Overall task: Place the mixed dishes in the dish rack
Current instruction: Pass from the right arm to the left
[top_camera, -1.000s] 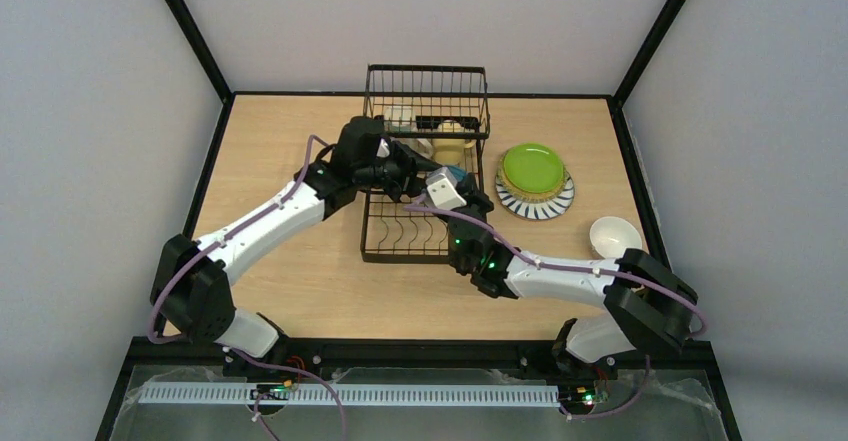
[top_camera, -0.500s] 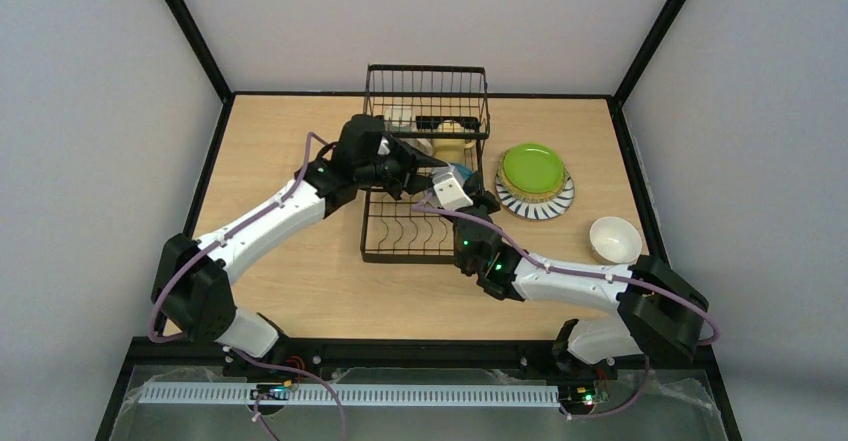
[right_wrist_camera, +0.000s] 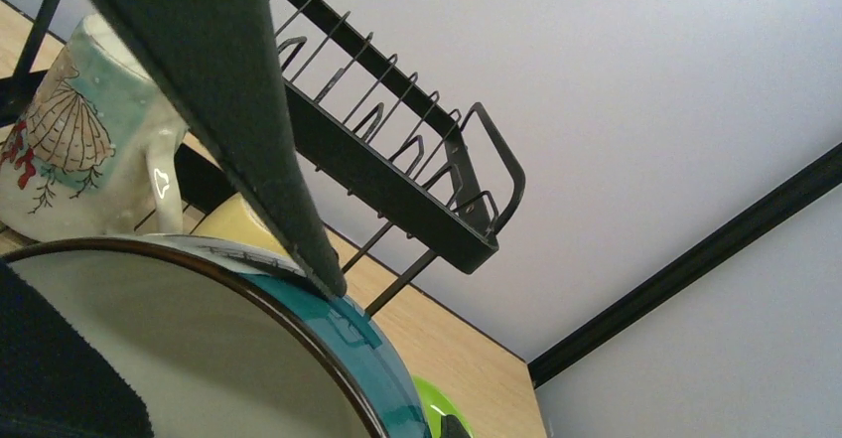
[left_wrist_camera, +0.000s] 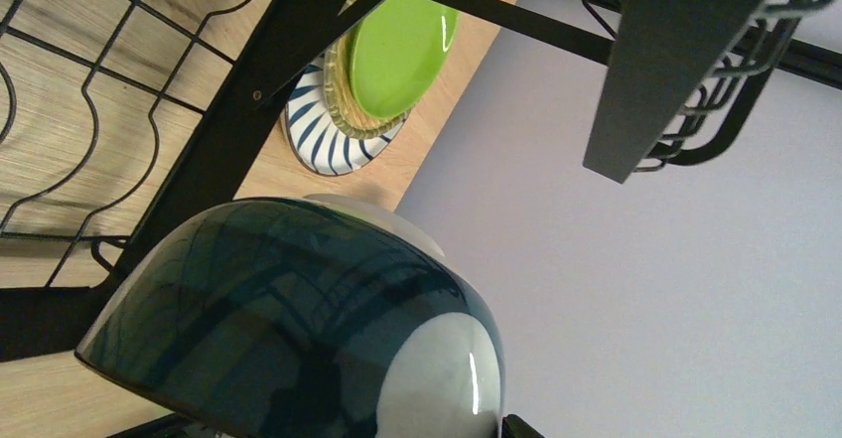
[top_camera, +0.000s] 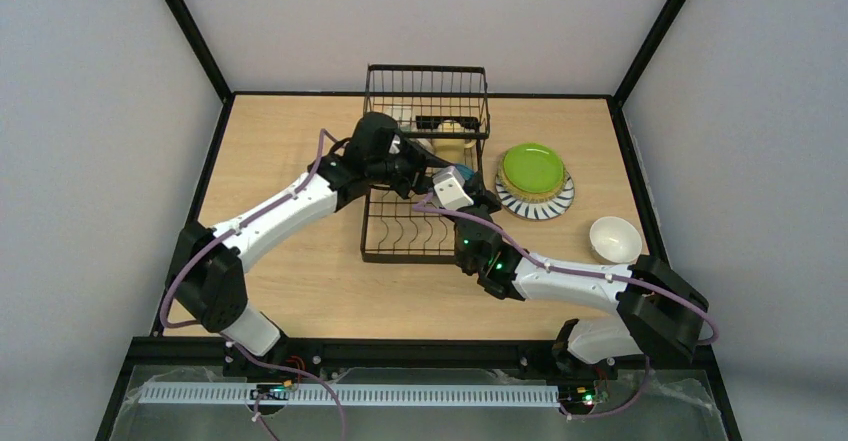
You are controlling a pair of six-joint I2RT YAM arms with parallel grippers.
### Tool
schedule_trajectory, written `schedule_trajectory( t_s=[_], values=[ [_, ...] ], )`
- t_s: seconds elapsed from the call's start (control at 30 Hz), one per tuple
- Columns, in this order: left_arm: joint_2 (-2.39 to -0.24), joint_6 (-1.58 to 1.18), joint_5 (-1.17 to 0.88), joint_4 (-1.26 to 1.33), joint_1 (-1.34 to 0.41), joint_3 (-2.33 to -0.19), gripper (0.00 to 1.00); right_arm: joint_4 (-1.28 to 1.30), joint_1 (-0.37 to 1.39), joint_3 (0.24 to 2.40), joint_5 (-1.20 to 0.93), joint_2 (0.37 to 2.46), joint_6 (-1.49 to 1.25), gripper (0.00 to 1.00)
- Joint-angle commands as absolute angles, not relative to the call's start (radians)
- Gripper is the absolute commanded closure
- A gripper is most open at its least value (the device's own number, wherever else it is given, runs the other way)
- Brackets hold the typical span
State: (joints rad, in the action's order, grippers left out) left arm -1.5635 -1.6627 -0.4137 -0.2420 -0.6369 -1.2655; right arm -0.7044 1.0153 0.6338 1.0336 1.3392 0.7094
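Blue-patterned mug [left_wrist_camera: 298, 324]: tipped on its side above the dish rack [top_camera: 410, 258], at the rack's right half, between the two end effectors; glossy dark teal wall and pale base fill the lower left wrist view.
Right end effector [right_wrist_camera: 223, 321]: clamped narrow on the mug's rim, one finger inside the mouth and the other flat against the outer wall.
Left end effector [top_camera: 428, 173]: spread wide just beside the mug; the one finger visible in the left wrist view stands apart from the mug wall, gripping nothing.
Dish rack: black wire, on the table [top_camera: 290, 161] at its middle; curved dividers at the near half, raised basket at the far end.
White mug with print [right_wrist_camera: 70, 150]: already in the rack, shell and coral picture facing the right wrist camera.
Pale yellow mug [top_camera: 450, 149]: in the rack, beside the printed mug, just beyond the held mug.
Lime green plate [top_camera: 532, 169]: top of a stack on the table, just right of the rack.
Tan plate [left_wrist_camera: 350, 120]: under the green one, only its rim showing.
Striped-rim plate [top_camera: 545, 206]: bottom of the stack, flat on the table.
Cream bowl [top_camera: 614, 238]: upright on the table near its right edge, well apart from the rack.
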Motion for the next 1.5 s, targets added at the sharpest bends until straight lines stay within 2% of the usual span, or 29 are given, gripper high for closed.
schedule_trajectory(
  t_s=[0.0, 0.27, 0.47, 0.7, 0.9, 1.07, 1.23, 1.47],
  values=[
    [-1.606, -1.631, -0.326, -0.245, -0.63, -1.316, 0.19, -0.793, 1.031, 0.642, 0.967, 1.332, 0.697, 1.0],
    [-1.667, -1.612, -0.278, -0.259, -0.64, -1.376, 0.21, -0.78, 1.033, 0.647, 0.943, 1.341, 0.691, 1.0],
    [-1.717, -1.62, -0.276, -0.236, -0.66, -1.398, 0.27, -0.776, 1.046, 0.647, 0.939, 1.346, 0.689, 1.0],
    [-1.758, -1.634, -0.277, -0.206, -0.676, -1.421, 0.41, -0.772, 1.063, 0.647, 0.936, 1.355, 0.685, 1.0],
    [-1.776, -1.642, -0.282, -0.183, -0.686, -1.422, 0.57, -0.772, 1.086, 0.647, 0.936, 1.367, 0.686, 1.0],
    [-1.782, -1.637, -0.284, -0.158, -0.692, -1.416, 0.8, -0.769, 1.103, 0.647, 0.94, 1.379, 0.685, 1.0],
    [-1.777, -1.629, -0.285, -0.142, -0.695, -1.399, 0.98, -0.765, 1.104, 0.647, 0.942, 1.376, 0.684, 1.0],
    [-1.747, -1.633, -0.273, -0.08, -0.701, -1.339, 0.98, -0.734, 1.105, 0.653, 0.947, 1.363, 0.669, 1.0]
  ],
)
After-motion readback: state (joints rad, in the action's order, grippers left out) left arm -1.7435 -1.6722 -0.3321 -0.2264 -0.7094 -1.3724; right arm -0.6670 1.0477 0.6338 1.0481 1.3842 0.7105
